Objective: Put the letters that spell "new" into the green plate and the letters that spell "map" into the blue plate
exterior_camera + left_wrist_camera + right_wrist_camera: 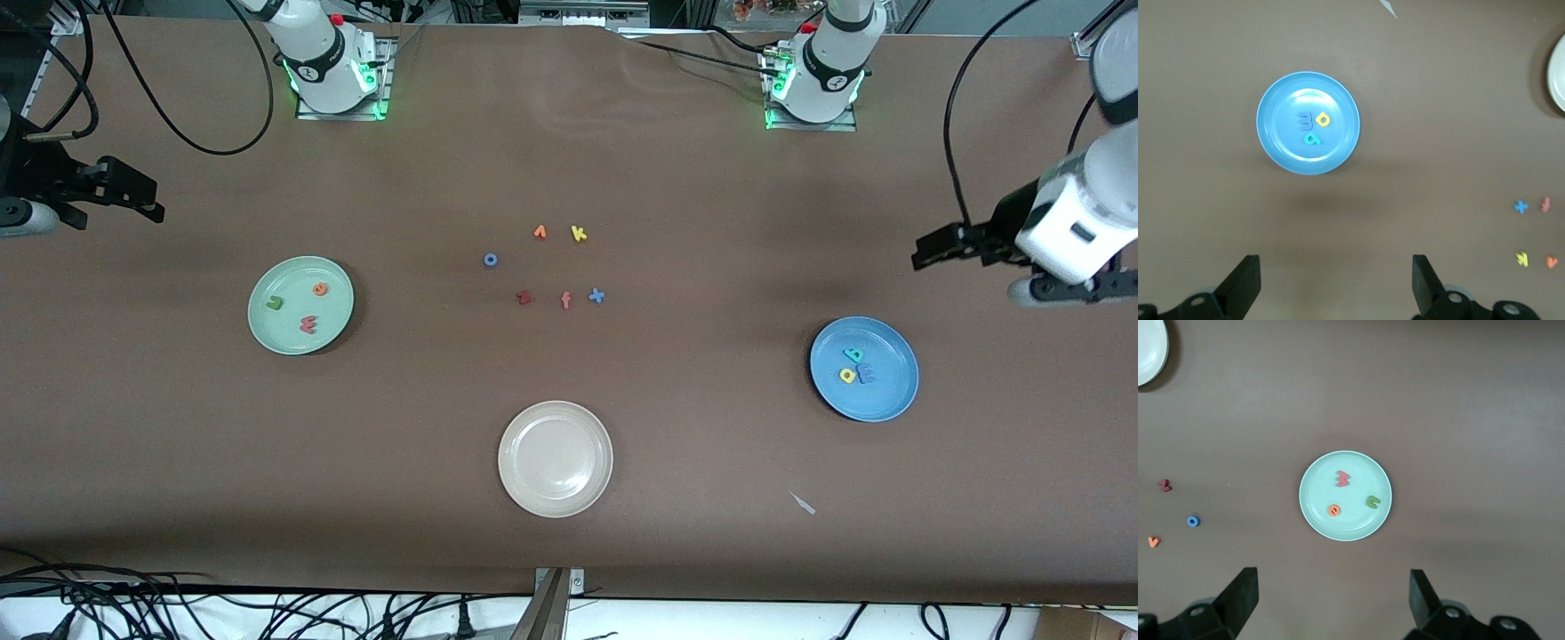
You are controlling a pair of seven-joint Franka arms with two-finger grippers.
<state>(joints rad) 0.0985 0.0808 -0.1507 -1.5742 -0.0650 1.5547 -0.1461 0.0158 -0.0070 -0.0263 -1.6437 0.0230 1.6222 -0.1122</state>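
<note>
Closest to the front camera sits the beige plate [555,459], with a little pale scrap [803,503] lying on the bench [178,444] off toward the left arm's end. A bit farther back is the blue plate [863,368] at the left arm's end, and it's got the yellow a [847,375], the blue m [865,374] and the teal p [853,355] bunched together in it. Over at the right arm's end, the green plate [300,305] holds the green n [275,302], the orange e [320,288] and the pinkish w [308,324], spread apart from each other.

Farther still, mid-bench, are the leftovers – a dark red letter [524,298], a salmon f [565,300], a blue x [597,296], a blue o [490,260], a small orange letter [540,232] and a yellow k [578,233].

Both arms are up high at the bench ends. The left claw [1336,283] hangs over bare bench by the blue plate, fingers spread wide, nothing in them. The right claw [1333,600] is the same deal near the green plate – spread and empty.
</note>
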